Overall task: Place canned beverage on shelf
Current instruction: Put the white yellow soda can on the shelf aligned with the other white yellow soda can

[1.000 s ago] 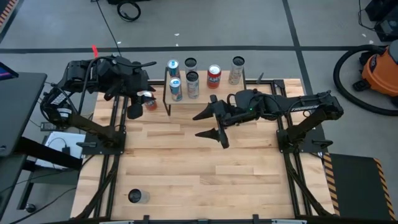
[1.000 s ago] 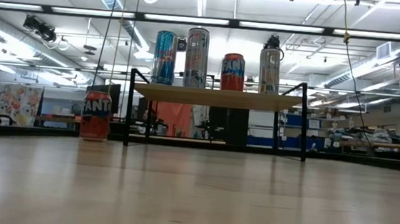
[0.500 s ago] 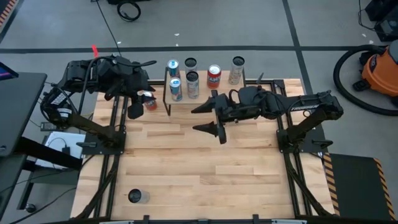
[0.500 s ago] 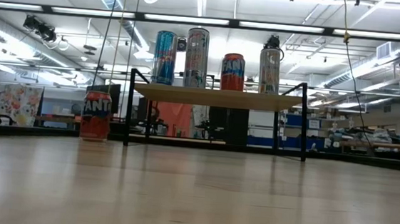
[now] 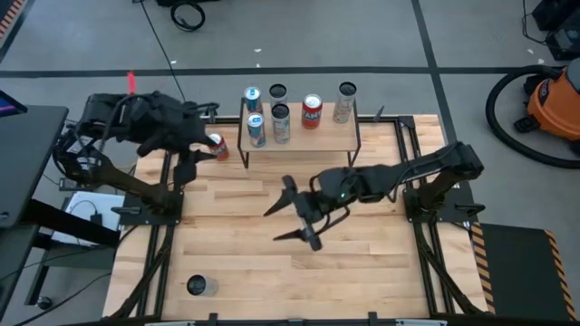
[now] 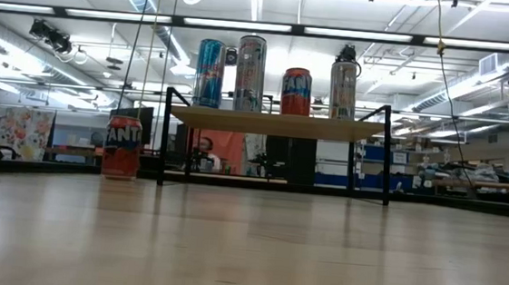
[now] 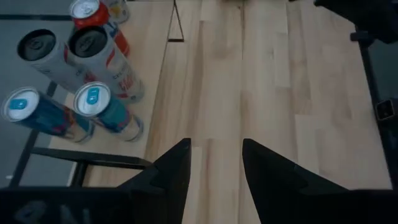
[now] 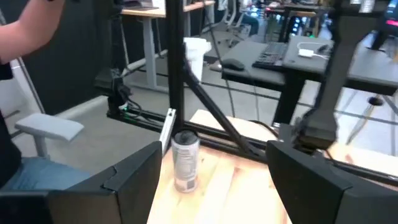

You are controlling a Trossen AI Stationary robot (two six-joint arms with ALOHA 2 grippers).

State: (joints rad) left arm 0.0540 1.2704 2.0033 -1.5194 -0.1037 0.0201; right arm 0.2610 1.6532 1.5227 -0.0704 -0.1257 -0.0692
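The shelf stands at the table's far edge with several cans on its board. An orange Fanta can stands on the table just left of it. A silver can stands upright near the table's near left corner and also shows ahead in the right wrist view as the silver can. My right gripper hovers open over the table's middle, pointing toward that corner, with nothing between its fingers. My left gripper is open and empty at the far left, beside the Fanta can.
Black frame rails run along the table's left and right sides. Bare wood lies between my right gripper and the near edge. A person's arm shows in the room beyond the table's near edge.
My right gripper has swung from beside the shelf toward the table's near left, sinking a little and rolling, its fingers still open. My left arm has shifted slightly toward the table's left edge. The cans have stayed put.
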